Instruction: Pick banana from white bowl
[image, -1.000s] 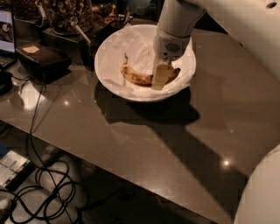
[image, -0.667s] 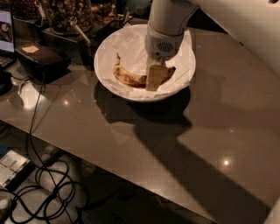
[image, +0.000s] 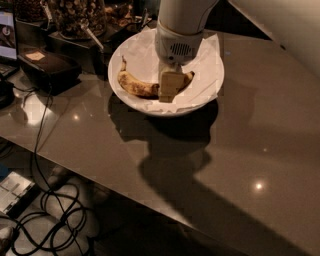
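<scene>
Far left on the desk (image: 235, 150): black box (image: 47, 67), jars of nuts (image: 80, 15) and loose cables (image: 45, 200), none of it disturbed.

Centre: white bowl (image: 150, 109), in the same spot as a second ago, with a paper napkin (image: 145, 50) crumpled inside.

Banana (image: 137, 87): held in the gripper, being lifted off the napkin, and sits further left than before, stem tip now close to the left rim.

Gripper (image: 168, 92): reaches straight down from above into the bowl. Has moved leftward together with the banana, still over its right part, and stands low against the fruit, hiding that stretch of it.

Jaws: shut, pinching the banana.

Looks like a lift rather than a nudge or a regrip. Points to a closed hold, with the picking up itself already under way.

Right and below: arm's shadow (image: 175, 165) thrown across the desk.
</scene>
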